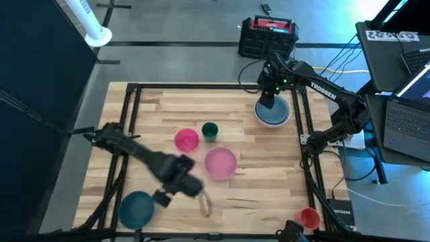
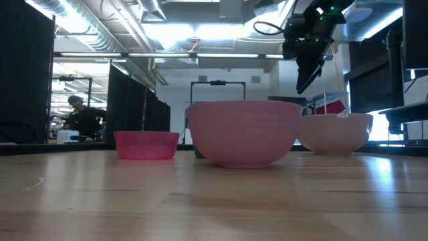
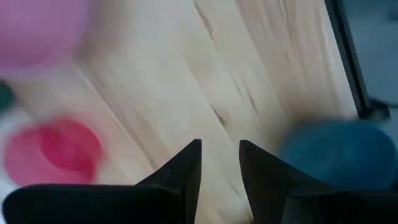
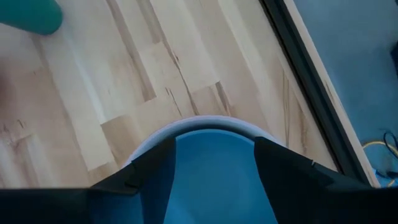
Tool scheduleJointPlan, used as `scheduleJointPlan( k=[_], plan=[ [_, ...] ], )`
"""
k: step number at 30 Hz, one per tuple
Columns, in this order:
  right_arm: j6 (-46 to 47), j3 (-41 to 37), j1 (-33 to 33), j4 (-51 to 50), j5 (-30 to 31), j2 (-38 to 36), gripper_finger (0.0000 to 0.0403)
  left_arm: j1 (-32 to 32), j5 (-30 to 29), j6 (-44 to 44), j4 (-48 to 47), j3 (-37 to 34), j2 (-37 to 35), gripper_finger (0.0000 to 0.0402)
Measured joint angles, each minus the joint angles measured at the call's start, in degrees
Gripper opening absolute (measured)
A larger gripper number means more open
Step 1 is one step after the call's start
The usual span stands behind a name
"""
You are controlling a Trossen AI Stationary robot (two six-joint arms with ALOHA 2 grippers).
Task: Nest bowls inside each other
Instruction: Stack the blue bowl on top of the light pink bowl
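The wooden table [image 1: 168, 101] (black-framed) is occupied by a hot pink bowl [image 1: 187, 140], teal bowl [image 1: 209, 130], pale pink bowl [image 1: 220, 164], blue bowl [image 1: 136, 208] and white bowl [image 1: 272, 121].

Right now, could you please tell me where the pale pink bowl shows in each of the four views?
High view: pale pink bowl at table centre, right of the hot pink bowl.
Low view: it fills the middle, nearest the camera.
Left wrist view: a blurred corner of it.
Right wrist view: not in it.
Shared landmark: the hot pink bowl, beside it in high, low and left wrist views.

Left gripper [image 1: 176, 183] raised, fingers [image 3: 186, 168] slightly parted, right gripper [image 1: 267, 101] raised, fingers [image 4: 155, 168] half open
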Motion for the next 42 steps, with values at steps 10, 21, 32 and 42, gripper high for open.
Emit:
scheduleJointPlan(
  k=[10,21,32,42],
  plan=[
    [-1.03,-3.58,0.0,1.06,-1.34,-0.04,0.0206,-16.05,0.58,-14.26,9.21,-17.38,-9.64,0.0092],
    [-1.01,-8.37,0.0,1.19,-3.73,-0.21,0.0206,-18.4,0.14,-9.17,19.67,-30.92,-9.67,0.0092],
    [-0.93,-8.63,0.0,1.53,-4.77,-0.42,0.0206,-17.1,-0.43,-3.51,27.02,-38.24,-9.66,0.0092],
    [0.1,-8.63,0.0,1.49,-4.74,-0.42,0.0206,-16.63,-0.32,-2.35,32.89,-41.71,-9.64,0.0083]
  ],
)
